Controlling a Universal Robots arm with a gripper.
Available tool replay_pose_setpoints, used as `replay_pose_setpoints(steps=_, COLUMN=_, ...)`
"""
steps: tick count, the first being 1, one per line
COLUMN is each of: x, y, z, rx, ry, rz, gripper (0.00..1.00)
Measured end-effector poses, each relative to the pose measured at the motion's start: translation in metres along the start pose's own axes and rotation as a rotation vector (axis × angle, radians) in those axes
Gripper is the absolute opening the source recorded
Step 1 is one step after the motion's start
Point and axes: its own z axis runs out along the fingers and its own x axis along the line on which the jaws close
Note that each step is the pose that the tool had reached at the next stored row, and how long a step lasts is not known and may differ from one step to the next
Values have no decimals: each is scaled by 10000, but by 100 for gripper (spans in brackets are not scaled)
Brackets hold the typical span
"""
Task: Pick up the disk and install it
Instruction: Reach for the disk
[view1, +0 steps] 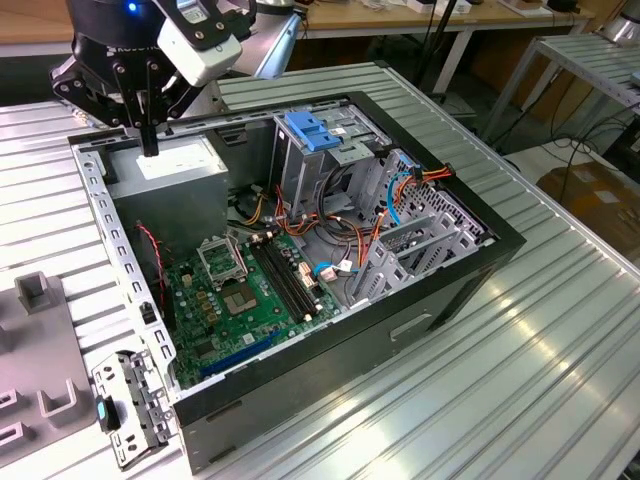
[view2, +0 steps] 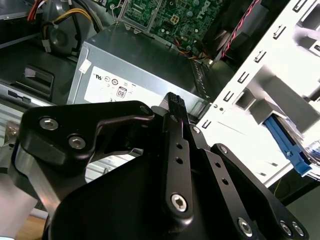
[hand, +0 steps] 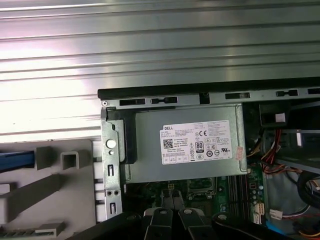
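The end effector (view1: 148, 148) is matt black, built of angular linkage plates pinned with silver socket-head screws (view2: 179, 202). Its narrow finger link (view2: 176, 150) carries a row of small holes and a ribbed tip. Above it sits a white box-shaped housing (view1: 200, 42) with dark screws, and a blue light (view1: 130, 8) glows on the black wrist.
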Motion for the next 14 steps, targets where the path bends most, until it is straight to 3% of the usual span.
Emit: replay_pose_setpoints(steps=14, x=63, y=-5, z=-2, rx=1, ry=0, rz=0, gripper=11)
